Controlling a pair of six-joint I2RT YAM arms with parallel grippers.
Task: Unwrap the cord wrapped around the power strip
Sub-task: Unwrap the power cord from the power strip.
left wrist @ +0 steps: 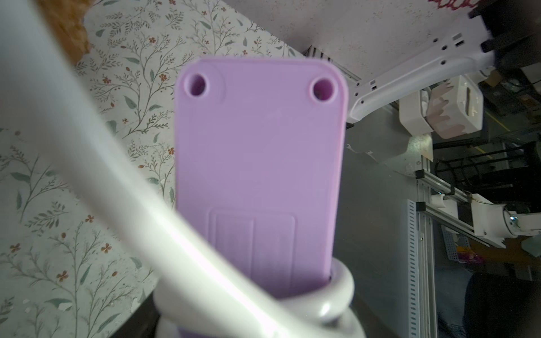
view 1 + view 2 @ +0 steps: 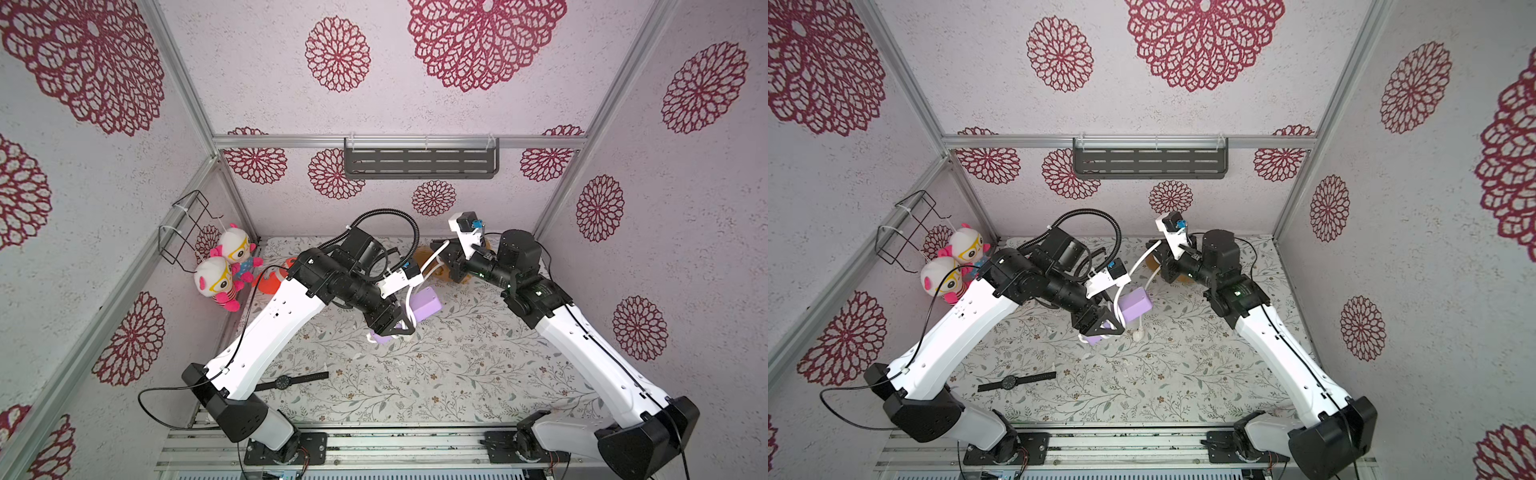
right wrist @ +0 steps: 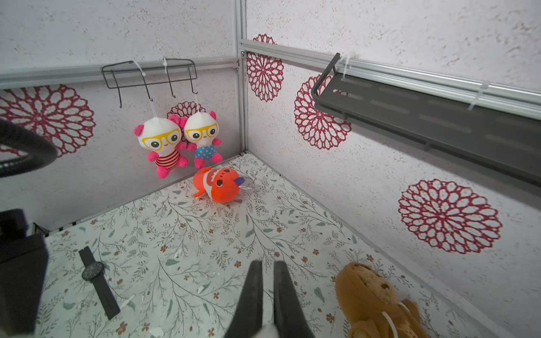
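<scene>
1. Hold the power strip (image 2: pixel 426 307) steady, mid table (image 2: pixel 457 365); your left gripper (image 2: pixel 1102 328) clamps its near end.
2. Lead the cord (image 1: pixel 87 131) round the strip's free end, shedding its loop.
3. Right gripper (image 3: pixel 265 263) looks pinched shut on the cord; don't slacken.

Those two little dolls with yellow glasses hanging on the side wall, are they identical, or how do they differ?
The striped doll wears red and white stripes; the dotted doll wears blue with white dots. The striped doll hangs nearer the table's front, the dotted doll nearer the back corner. Both have white heads, yellow glasses and pink ears and limbs, and both hang by strings from the black wire rack.
</scene>
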